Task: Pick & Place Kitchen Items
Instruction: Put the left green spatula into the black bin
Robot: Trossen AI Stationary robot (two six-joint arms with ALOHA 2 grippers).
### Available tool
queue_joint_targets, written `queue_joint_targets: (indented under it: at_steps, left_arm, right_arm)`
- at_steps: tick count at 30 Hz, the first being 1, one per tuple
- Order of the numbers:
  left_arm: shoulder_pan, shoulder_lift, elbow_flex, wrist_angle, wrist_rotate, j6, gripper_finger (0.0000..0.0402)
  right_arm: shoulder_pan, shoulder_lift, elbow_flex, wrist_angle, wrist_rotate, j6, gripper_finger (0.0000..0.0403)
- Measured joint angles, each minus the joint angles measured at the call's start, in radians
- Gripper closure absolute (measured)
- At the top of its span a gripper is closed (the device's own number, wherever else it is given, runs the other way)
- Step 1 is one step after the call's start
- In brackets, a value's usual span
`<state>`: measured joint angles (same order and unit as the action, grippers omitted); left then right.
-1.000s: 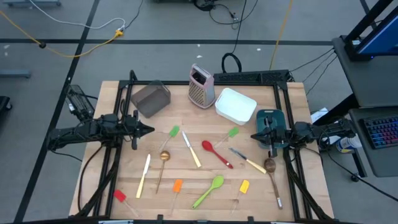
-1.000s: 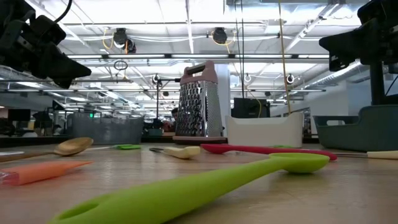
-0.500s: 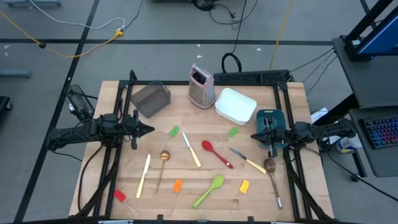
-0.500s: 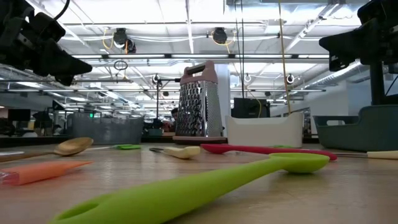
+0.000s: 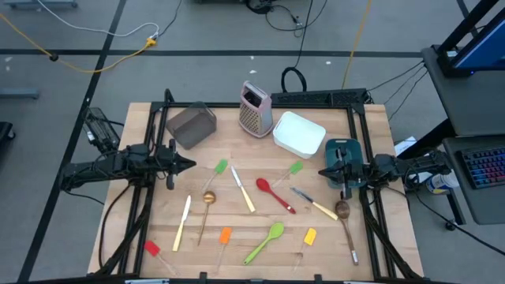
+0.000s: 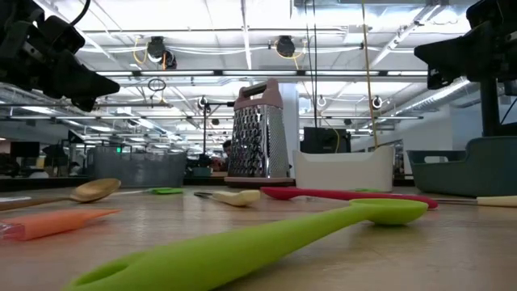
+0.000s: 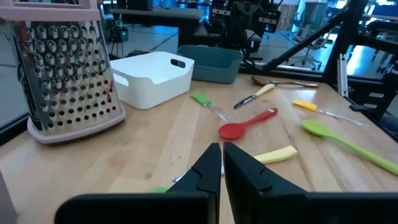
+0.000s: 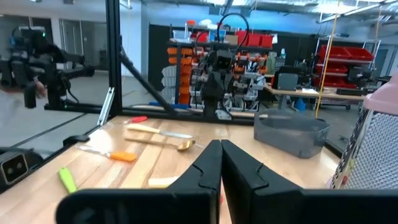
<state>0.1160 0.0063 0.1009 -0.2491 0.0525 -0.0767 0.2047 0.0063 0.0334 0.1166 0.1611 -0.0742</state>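
Several slim utensils lie flat on the wooden table: a red spoon [image 5: 274,194], a green spoon [image 5: 265,241], green spatulas [image 5: 220,167] [image 5: 295,168], orange [image 5: 225,236], yellow [image 5: 309,237] and red [image 5: 151,248] spatulas, cream-handled knives [image 5: 242,189] [image 5: 183,222] [image 5: 314,203], a gold spoon [image 5: 208,199] and a wooden spoon [image 5: 345,217]. My left gripper [image 5: 192,164] hovers shut and empty above the table's left side, left of the nearer green spatula. My right gripper [image 5: 321,172] hovers shut and empty at the right, beside the teal container [image 5: 345,155].
A metal box grater with pink trim [image 5: 256,109] stands at the far middle, a grey container [image 5: 192,125] at the far left, a white container [image 5: 299,133] right of the grater. A black frame [image 5: 359,118] runs along the table's sides and far edge.
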Motion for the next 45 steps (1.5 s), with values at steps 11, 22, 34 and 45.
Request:
queue_joint_targets:
  at_steps: [11,22,34,45]
  left_arm:
    - [0.001,0.000,0.000,0.097,-0.005,0.020,0.0378]
    - [0.001,0.000,0.000,0.197,-0.164,0.033,0.0378]
    - [0.001,0.050,0.000,0.442,-0.184,0.090,0.0374]
    - [0.001,0.258,0.000,0.631,-0.183,0.104,0.0274]
  right_arm:
    - [0.000,0.000,0.000,0.200,0.003,-0.127,0.0401]
    - [0.000,0.016,0.000,0.289,0.129,-0.112,0.0401]
    - [-0.002,0.118,0.000,0.424,0.132,-0.105,0.0330]
    - [-0.002,0.329,0.000,0.725,0.131,-0.151,0.0283]
